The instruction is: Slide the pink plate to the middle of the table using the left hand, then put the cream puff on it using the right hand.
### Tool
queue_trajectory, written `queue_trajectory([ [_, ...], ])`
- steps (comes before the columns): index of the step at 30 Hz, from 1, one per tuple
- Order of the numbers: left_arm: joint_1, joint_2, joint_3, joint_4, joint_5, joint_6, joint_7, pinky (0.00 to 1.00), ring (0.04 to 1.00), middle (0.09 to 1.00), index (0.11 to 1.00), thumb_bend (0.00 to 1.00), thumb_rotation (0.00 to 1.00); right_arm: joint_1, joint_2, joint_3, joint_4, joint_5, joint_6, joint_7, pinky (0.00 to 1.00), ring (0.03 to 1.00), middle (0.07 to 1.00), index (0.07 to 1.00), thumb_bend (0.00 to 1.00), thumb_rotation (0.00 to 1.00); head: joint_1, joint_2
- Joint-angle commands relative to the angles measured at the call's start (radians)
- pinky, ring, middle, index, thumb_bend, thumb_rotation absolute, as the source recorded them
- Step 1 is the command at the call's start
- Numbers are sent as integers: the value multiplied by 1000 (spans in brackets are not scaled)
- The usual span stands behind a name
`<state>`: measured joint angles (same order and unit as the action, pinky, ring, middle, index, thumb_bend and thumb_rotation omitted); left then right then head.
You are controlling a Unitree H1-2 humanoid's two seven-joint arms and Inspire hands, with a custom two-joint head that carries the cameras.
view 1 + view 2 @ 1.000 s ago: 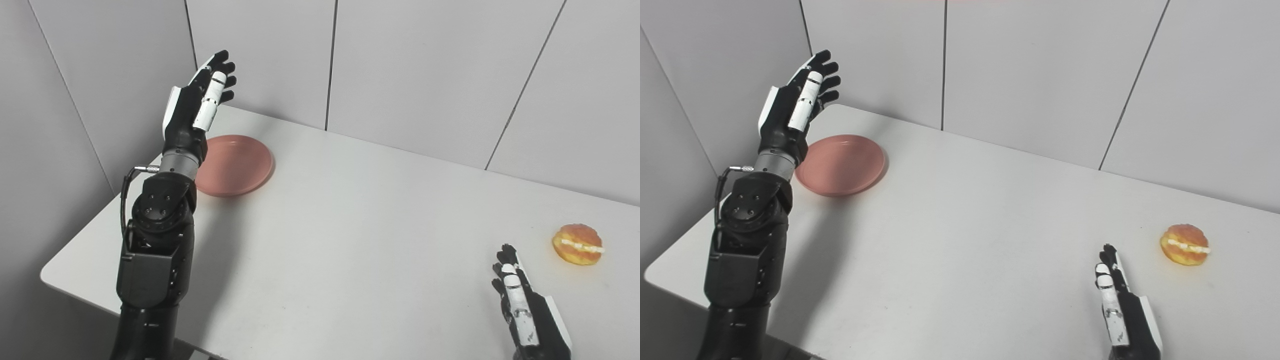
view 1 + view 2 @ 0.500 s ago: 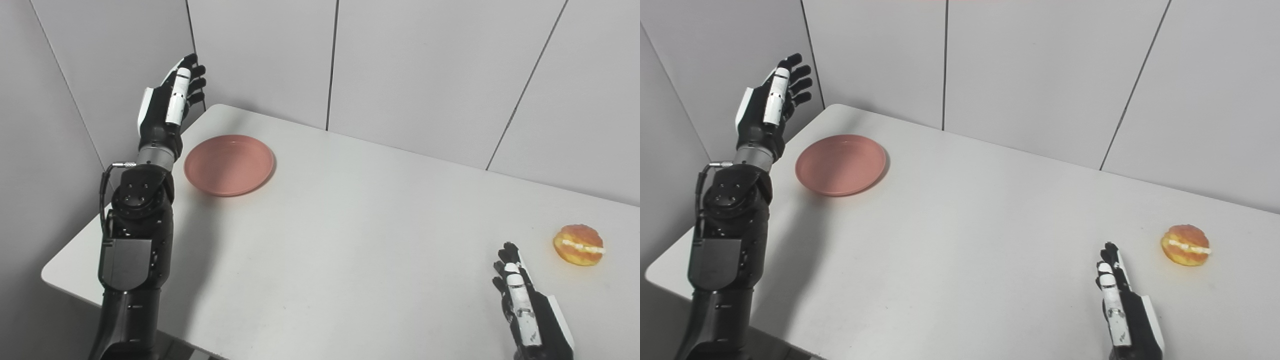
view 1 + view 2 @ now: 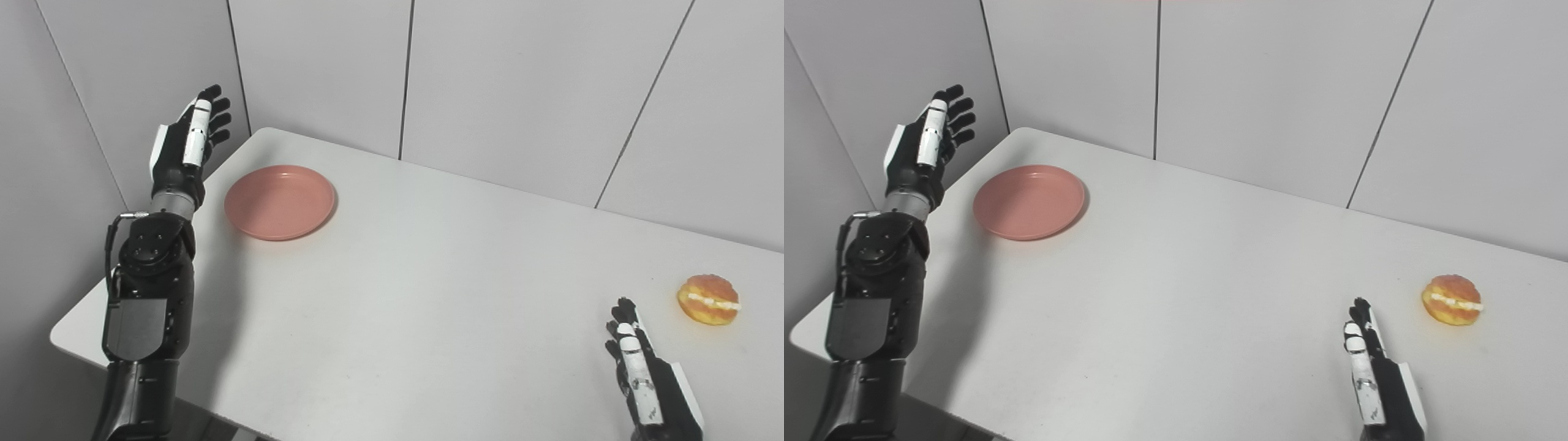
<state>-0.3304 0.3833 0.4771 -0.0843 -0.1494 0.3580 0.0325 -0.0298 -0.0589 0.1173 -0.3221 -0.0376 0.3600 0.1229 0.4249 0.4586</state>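
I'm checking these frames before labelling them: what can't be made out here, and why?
- Right hand: wrist and arm are cut off by the bottom edge in both eye views.
- Left hand: only its back shows, so the palm side is hidden.
- Cream puff: too small to tell its filling in detail.
- Pink plate: whether anything marks its underside is hidden by the plate itself.

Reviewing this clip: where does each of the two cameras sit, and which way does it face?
Left eye view: on the head, looking down over the white table; shows the raised, open left hand with its arm, and the right hand.
Right eye view: beside it, facing the same way; the same scene sits further left in the picture.
Shared: pink plate at far left, cream puff at right, grey wall panels.
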Motion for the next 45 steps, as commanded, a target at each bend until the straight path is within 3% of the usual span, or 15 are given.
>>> queue_trajectory([
  [1, -27, 39, 7, -2, -5, -57, 6, 874, 884, 884, 860, 359, 975, -19, 4, -7, -32, 15, -11, 2, 1000, 1000, 1000, 1000, 96, 1000, 0, 1],
  [10, -30, 56, 5, 61, -18, -69, -2, 874, 889, 893, 865, 339, 998, -17, 7, -7, -52, 15, 10, -3, 1000, 1000, 1000, 1000, 100, 1000, 3, 13],
  [25, -62, 56, -3, 173, -15, -95, 42, 871, 885, 889, 865, 324, 981, -20, 1, -3, -58, 6, 13, -5, 1000, 1000, 1000, 1000, 92, 1000, 4, 22],
  [38, -83, 68, 5, 250, -46, -88, 28, 881, 894, 896, 871, 303, 971, -23, 3, -10, -53, 22, 8, -4, 1000, 1000, 1000, 1000, 95, 1000, 7, 31],
  [45, -87, 72, -1, 313, -50, -135, 25, 869, 884, 888, 858, 301, 972, -24, 1, -11, -50, 26, 6, 0, 1000, 1000, 1000, 1000, 97, 1000, 9, 34],
])
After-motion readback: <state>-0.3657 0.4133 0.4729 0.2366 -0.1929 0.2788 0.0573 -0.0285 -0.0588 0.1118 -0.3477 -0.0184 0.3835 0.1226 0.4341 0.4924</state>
